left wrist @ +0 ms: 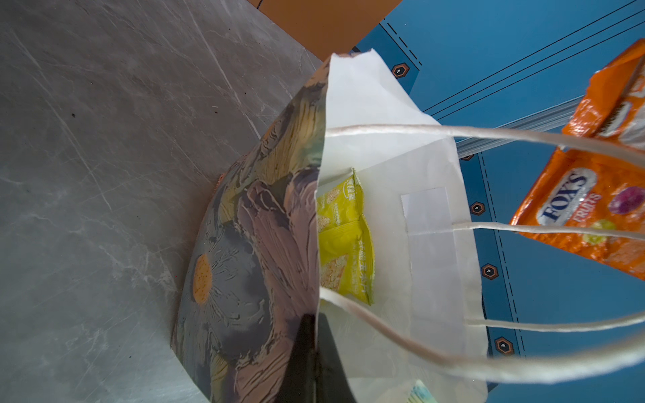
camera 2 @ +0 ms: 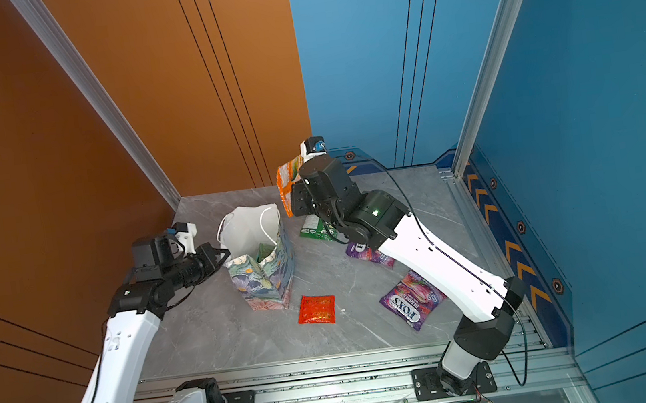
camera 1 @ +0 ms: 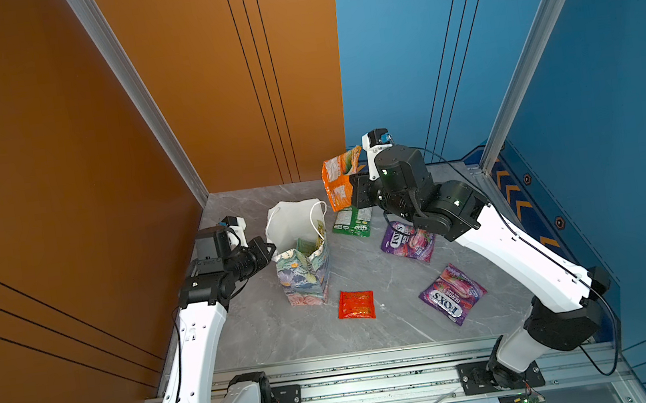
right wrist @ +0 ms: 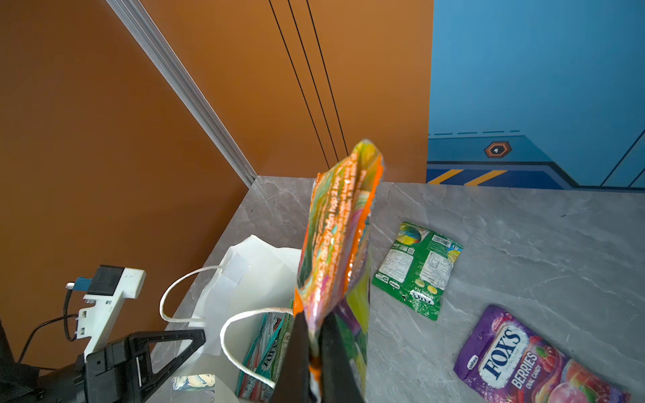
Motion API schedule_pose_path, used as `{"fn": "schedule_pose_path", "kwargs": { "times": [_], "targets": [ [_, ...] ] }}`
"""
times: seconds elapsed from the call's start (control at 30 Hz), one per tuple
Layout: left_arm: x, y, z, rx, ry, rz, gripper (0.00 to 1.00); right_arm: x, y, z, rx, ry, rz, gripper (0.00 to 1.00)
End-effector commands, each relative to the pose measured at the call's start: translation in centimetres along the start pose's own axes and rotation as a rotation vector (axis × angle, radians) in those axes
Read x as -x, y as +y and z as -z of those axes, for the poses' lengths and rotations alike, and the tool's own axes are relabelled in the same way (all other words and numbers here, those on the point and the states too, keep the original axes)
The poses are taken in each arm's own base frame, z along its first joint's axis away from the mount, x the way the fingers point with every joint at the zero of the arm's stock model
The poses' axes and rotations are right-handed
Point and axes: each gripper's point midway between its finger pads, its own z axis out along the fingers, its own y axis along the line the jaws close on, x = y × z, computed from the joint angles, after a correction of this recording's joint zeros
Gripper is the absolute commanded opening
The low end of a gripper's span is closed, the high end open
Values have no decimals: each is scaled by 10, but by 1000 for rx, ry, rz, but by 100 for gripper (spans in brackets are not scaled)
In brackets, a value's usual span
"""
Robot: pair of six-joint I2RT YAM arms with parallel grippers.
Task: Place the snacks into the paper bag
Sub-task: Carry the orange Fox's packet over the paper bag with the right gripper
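Observation:
The floral paper bag (camera 1: 305, 273) (camera 2: 264, 283) stands upright and open. My left gripper (camera 1: 271, 250) (left wrist: 316, 324) is shut on the bag's left rim (left wrist: 323, 195). Inside the bag lie a yellow packet (left wrist: 343, 240) and a teal FOX'S packet (right wrist: 265, 349). My right gripper (camera 1: 354, 186) (right wrist: 316, 335) is shut on an orange FOX'S packet (camera 1: 337, 180) (right wrist: 335, 251), held in the air just behind and right of the bag's mouth. On the table lie a green packet (camera 1: 351, 222), two purple FOX'S packets (camera 1: 408, 242) (camera 1: 452, 293) and a small red packet (camera 1: 355, 304).
The bag's white cord handles (left wrist: 488, 134) arch over its mouth. Orange wall (camera 1: 56, 160) on the left and blue wall (camera 1: 546, 58) at the back and right close in the grey marble table (camera 1: 270, 334). A metal rail (camera 1: 376, 376) runs along the front edge.

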Motion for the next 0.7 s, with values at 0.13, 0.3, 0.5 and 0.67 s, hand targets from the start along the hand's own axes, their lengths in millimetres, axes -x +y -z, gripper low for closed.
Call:
{"fn": "schedule_pose_path", "kwargs": {
  "times": [0.13, 0.3, 0.5, 0.67],
  "targets": [
    [-2, -2, 2, -16, 1, -1, 0, 37, 14, 11, 6, -109, 35, 0],
    [-3, -1, 1, -16, 5, 1, 0, 42, 28, 6, 32, -120, 53, 0],
    [-1, -2, 1, -18, 3, -1, 0, 44, 48, -1, 82, -121, 67, 0],
    [-2, -2, 1, -17, 5, -1, 0, 35, 67, -16, 118, -79, 94, 0]
  ]
}}
